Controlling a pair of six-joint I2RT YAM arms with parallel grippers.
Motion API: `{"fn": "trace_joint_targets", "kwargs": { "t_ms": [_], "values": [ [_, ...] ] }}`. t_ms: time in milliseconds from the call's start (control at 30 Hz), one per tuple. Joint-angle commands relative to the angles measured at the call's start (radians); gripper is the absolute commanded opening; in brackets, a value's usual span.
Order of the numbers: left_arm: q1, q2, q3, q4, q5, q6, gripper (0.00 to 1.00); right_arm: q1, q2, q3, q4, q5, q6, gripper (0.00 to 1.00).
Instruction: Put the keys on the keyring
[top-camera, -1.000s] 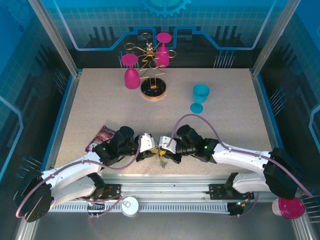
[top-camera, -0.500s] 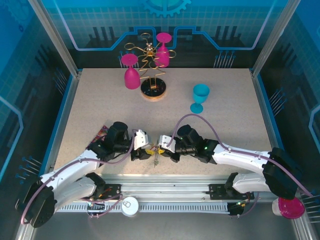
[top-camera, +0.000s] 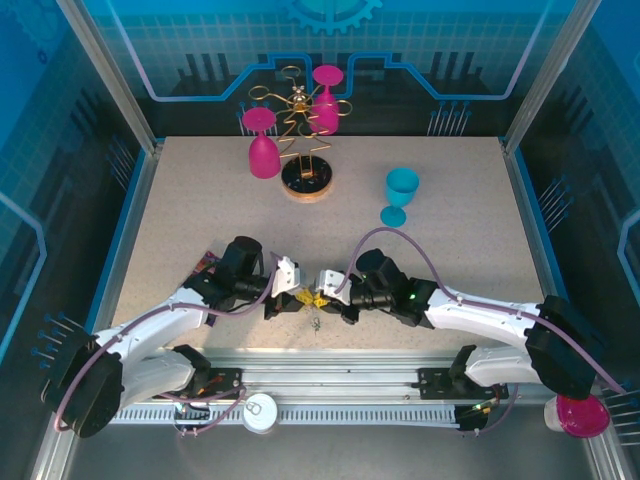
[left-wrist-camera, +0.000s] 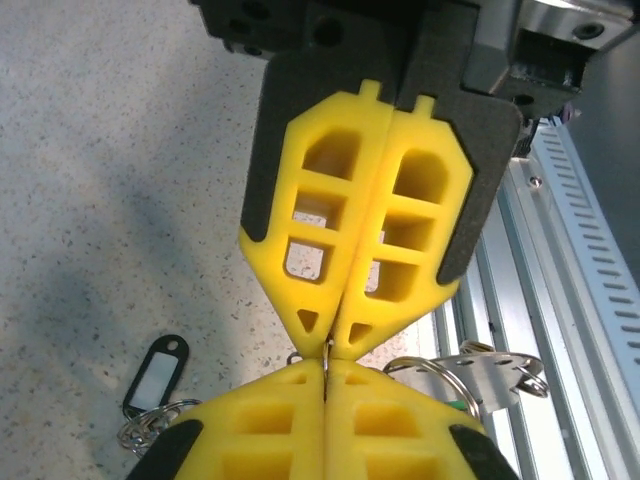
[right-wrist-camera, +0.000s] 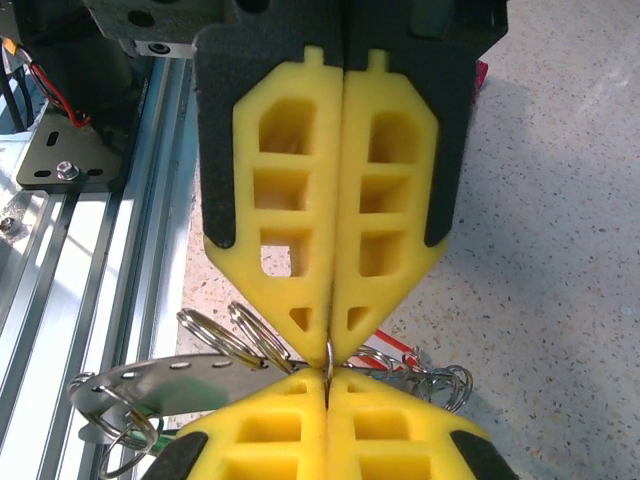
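My two grippers meet tip to tip near the table's front edge, the left gripper (top-camera: 297, 297) against the right gripper (top-camera: 322, 299). Both are shut on the same thin small metal ring (left-wrist-camera: 327, 349), pinched edge-on between the yellow fingertips (right-wrist-camera: 300, 405). The keyring's grey metal plate (right-wrist-camera: 150, 385) hangs beside the tips with larger rings (right-wrist-camera: 235, 335) on it, and it shows at the right in the left wrist view (left-wrist-camera: 495, 368). A cluster of small rings (right-wrist-camera: 440, 385) and a thin red piece (right-wrist-camera: 398, 347), perhaps the red key, lie behind. A black tag (left-wrist-camera: 155, 372) hangs from the small rings. Something small dangles below the tips (top-camera: 316, 322).
A purple snack packet (top-camera: 203, 266) lies partly under the left arm. A blue cup (top-camera: 401, 190) stands at the back right. Two pink glasses (top-camera: 263, 145) hang on a gold wire stand (top-camera: 307, 178) at the back. The slotted rail (top-camera: 330, 365) runs along the near edge.
The left gripper drew back a little to the left with its jaws parted, then returned to the right gripper's tips and shut on the ring. The right arm has barely moved.
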Motion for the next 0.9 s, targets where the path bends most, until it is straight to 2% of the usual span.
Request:
{"fn": "trace_joint_targets", "kwargs": {
  "t_ms": [0,100,133,233,467,667,767,867],
  "values": [
    [0.010,0.008,0.032,0.001,0.037,0.031,0.00,-0.018,-0.039,-0.032,0.126,-0.056,0.048,0.00],
    [0.015,-0.012,-0.006,0.093,0.050,-0.001,0.00,-0.069,-0.061,-0.117,0.284,-0.107,0.130,0.19],
    [0.015,-0.019,-0.022,0.139,0.057,-0.017,0.00,-0.081,-0.063,-0.142,0.327,-0.118,0.142,0.21],
    [0.014,-0.037,-0.064,0.238,0.064,-0.052,0.00,-0.094,-0.057,-0.192,0.411,-0.133,0.156,0.23],
    [0.015,-0.031,-0.074,0.267,0.079,-0.069,0.00,-0.096,-0.022,-0.211,0.491,-0.157,0.179,0.25],
    [0.015,-0.025,-0.077,0.286,0.088,-0.083,0.00,-0.096,0.012,-0.205,0.539,-0.161,0.187,0.22],
    [0.015,-0.029,-0.082,0.303,0.097,-0.095,0.00,-0.096,0.033,-0.198,0.567,-0.165,0.194,0.17],
    [0.014,-0.028,-0.086,0.309,0.106,-0.101,0.00,-0.100,0.047,-0.195,0.606,-0.173,0.205,0.05]
  ]
}}
